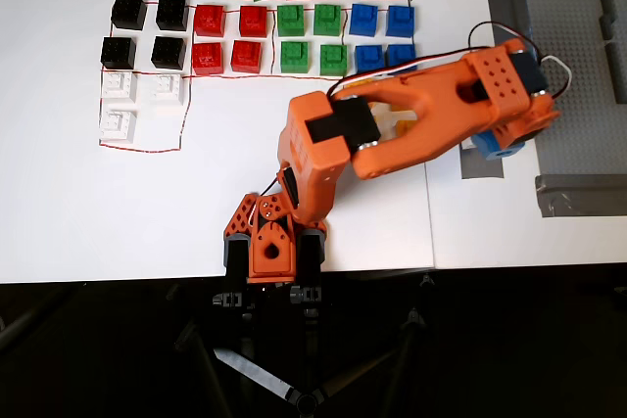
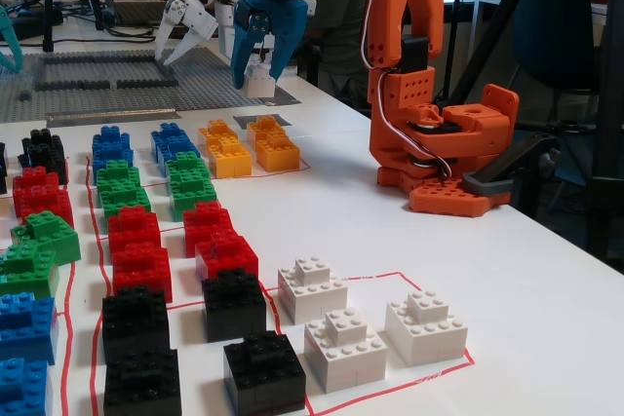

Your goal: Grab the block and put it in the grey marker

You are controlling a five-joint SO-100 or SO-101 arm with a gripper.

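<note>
- Gripper (image 2: 259,73): in the fixed view the blue fingers are seen clamped on the block (image 2: 259,77), which is held off the table, above the grey marker (image 2: 262,121).
- In the overhead view the block itself is hidden under the wrist; only the gripper's blue end (image 1: 498,147) is seen, lying over the top edge of the grey marker (image 1: 480,165).
- The arm (image 1: 411,129) is stretched from its orange base (image 1: 269,247) out to the right of the overhead view, over the orange-yellow bricks (image 2: 248,147), which are just left of the grey marker in that view (mostly covered there).
- Three white bricks (image 1: 135,100) are left inside a red-outlined area, well apart from the grey marker, at the far left of the overhead view.
- Black bricks (image 1: 140,31), red bricks (image 1: 220,38), green bricks (image 1: 313,36) and blue bricks (image 1: 384,36) are set in rows on the white table (image 1: 118,212), further left of the marker than the orange-yellow ones.
- A long grey tape strip (image 1: 580,193) is seen just right of the marker and below it in the overhead view.
</note>
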